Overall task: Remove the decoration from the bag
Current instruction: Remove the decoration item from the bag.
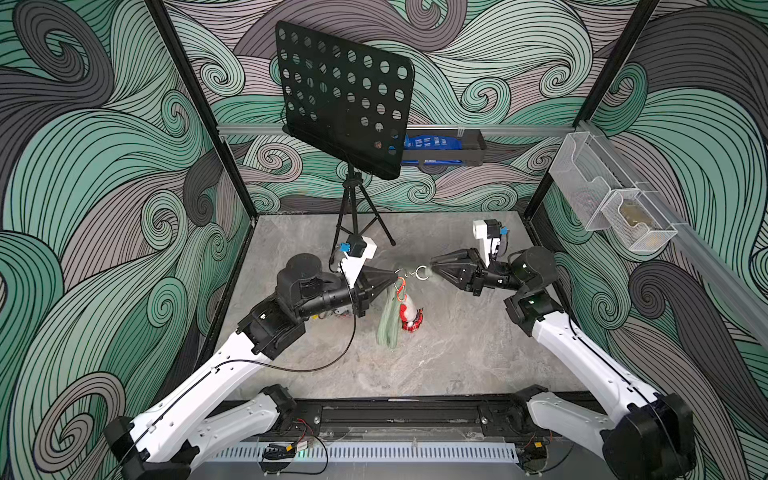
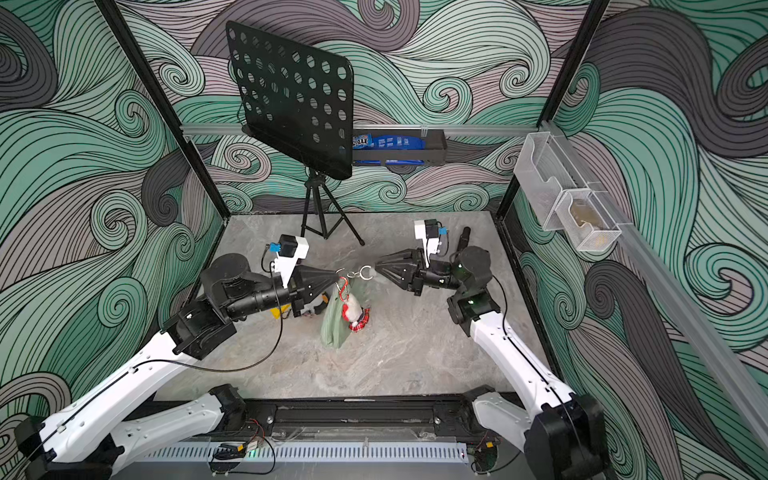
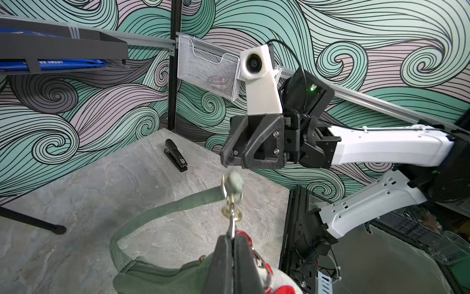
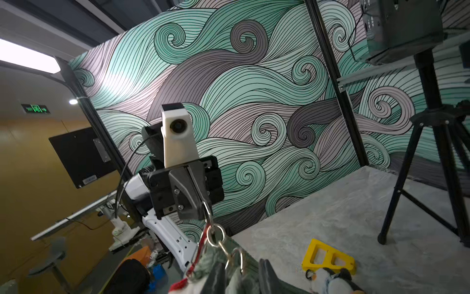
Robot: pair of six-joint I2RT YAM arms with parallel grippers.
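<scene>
Bag [image 1: 386,324] beneath left gripper [image 1: 395,273] — clasp [image 3: 232,225] between closed jaws

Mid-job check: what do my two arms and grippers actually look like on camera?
The left arm and right arm have white shell links with black joints. The left gripper and right gripper are black, with tapering wedge-shaped jaws. Each wrist carries a white camera housing with a blue connector. A thin black cable loops off the left arm.

The sage-green cloth bag [image 1: 388,322] is hung limp and folded from the metal rings [image 1: 411,273] of its strap; a red-and-white plush decoration [image 1: 410,316] is clipped beside it by a red carabiner [image 1: 401,287]
</scene>
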